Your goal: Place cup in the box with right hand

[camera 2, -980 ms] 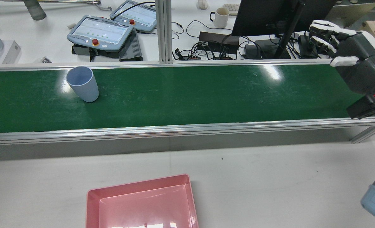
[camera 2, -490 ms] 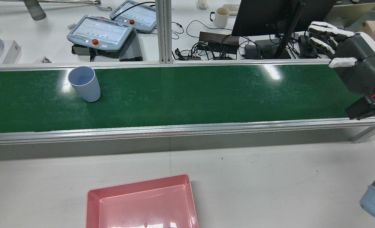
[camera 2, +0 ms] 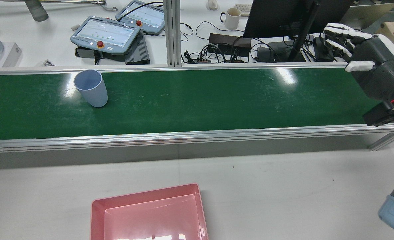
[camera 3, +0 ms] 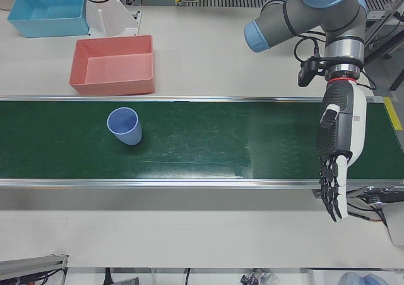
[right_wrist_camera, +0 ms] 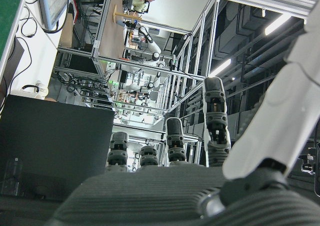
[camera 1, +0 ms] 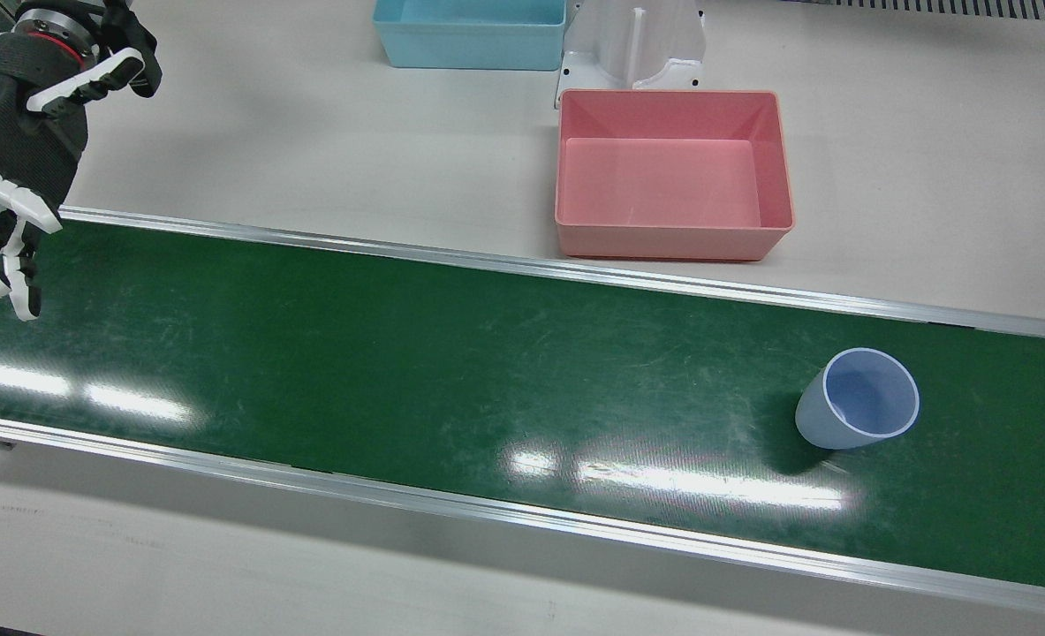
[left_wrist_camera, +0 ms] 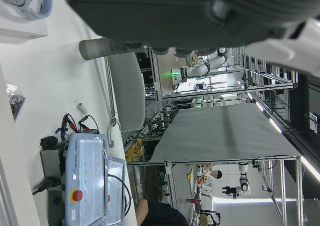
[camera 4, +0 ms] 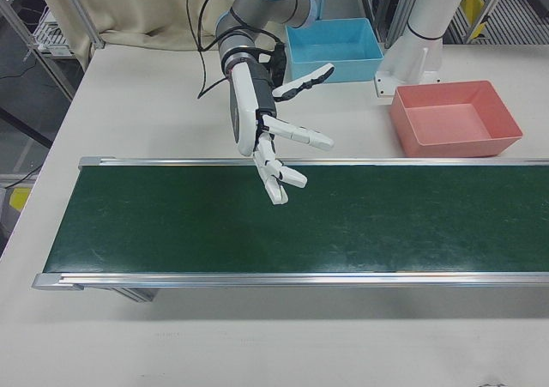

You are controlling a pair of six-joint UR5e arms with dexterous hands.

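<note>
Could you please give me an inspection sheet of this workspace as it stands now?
Surface: green belt, scuffed, glare patches.
Job's things: cup upright on belt, unheld; pink box empty, on table beside belt.
Clutter: blue box on table near pink box.
Hands: right hand open, above belt, far from cup; left hand open, over belt's other end.
Cables: tangle on desk beyond belt.
Surroundings: two pendants, mug, monitor.

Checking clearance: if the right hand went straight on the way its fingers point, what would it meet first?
Probably something beyond the green conveyor belt, since the right hand points about level over it; depth is unclear. The blue plastic cup stands well aside.
</note>
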